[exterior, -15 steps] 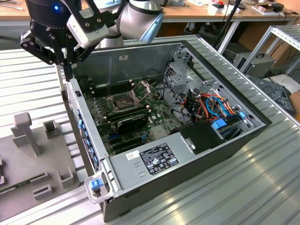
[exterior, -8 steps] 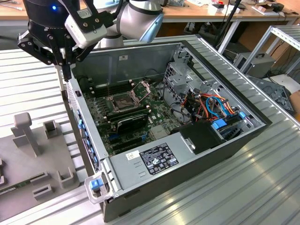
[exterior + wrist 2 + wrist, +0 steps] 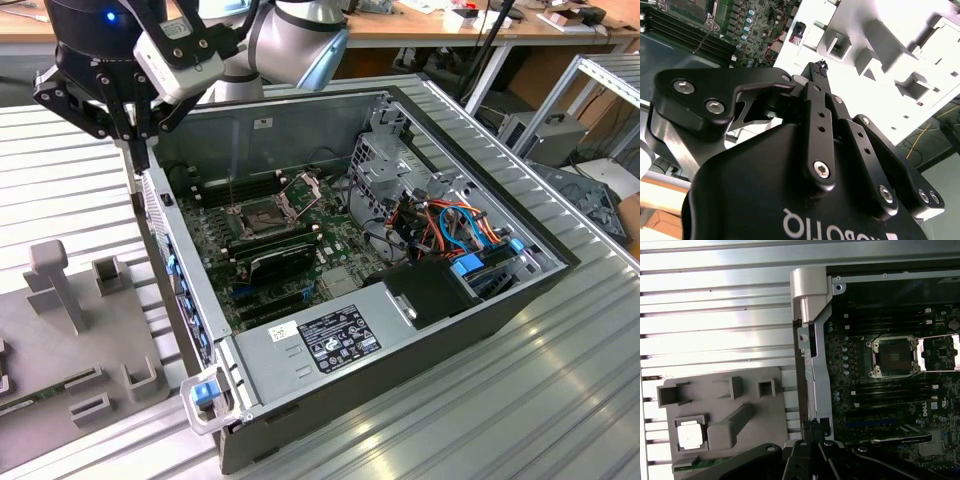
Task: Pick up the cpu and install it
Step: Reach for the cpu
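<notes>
The cpu (image 3: 691,434), a small pale silver square, lies in a recess of the grey fixture block (image 3: 762,412) on the ribbed table. My gripper (image 3: 812,430) is shut with nothing between its fingers. It hovers over the open computer case's side wall, between the fixture and the green motherboard (image 3: 855,400). The dark cpu socket (image 3: 892,357) on that board has its metal frame swung open. In the exterior view my gripper (image 3: 140,160) hangs over the case's wall on the exterior view's left, far end, and the socket (image 3: 258,213) sits mid-board. In the second wrist view the gripper (image 3: 819,66) is closed to a point.
The case (image 3: 300,110) holds cables, a drive cage (image 3: 390,160) and a black power supply (image 3: 435,290) on the exterior view's right. The fixture block (image 3: 40,350) has upright posts and slots. A blue latch (image 3: 205,392) sticks out at the case's near corner.
</notes>
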You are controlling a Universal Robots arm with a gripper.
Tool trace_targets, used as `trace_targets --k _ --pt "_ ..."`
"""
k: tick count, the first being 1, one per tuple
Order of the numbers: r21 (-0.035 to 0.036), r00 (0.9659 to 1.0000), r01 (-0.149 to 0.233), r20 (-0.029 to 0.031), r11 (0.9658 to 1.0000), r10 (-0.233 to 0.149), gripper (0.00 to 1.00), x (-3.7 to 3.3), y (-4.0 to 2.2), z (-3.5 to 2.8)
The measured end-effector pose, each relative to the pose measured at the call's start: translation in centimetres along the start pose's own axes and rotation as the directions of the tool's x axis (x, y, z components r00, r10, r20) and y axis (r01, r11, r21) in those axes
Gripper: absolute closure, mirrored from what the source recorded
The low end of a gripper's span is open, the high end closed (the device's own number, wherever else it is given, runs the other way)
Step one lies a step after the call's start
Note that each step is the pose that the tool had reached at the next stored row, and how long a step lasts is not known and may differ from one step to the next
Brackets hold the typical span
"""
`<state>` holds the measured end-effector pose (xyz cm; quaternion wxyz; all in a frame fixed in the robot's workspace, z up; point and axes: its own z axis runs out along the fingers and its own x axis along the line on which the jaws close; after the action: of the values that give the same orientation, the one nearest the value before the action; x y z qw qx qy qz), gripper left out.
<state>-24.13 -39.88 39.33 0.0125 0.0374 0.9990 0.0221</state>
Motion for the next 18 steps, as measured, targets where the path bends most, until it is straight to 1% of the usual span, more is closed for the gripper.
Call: trace_targets --k 18 --pt "0.0000 1.0000 0.000 0.0000 1.0000 0.000 0.89 0.60 -0.05 -0.02"
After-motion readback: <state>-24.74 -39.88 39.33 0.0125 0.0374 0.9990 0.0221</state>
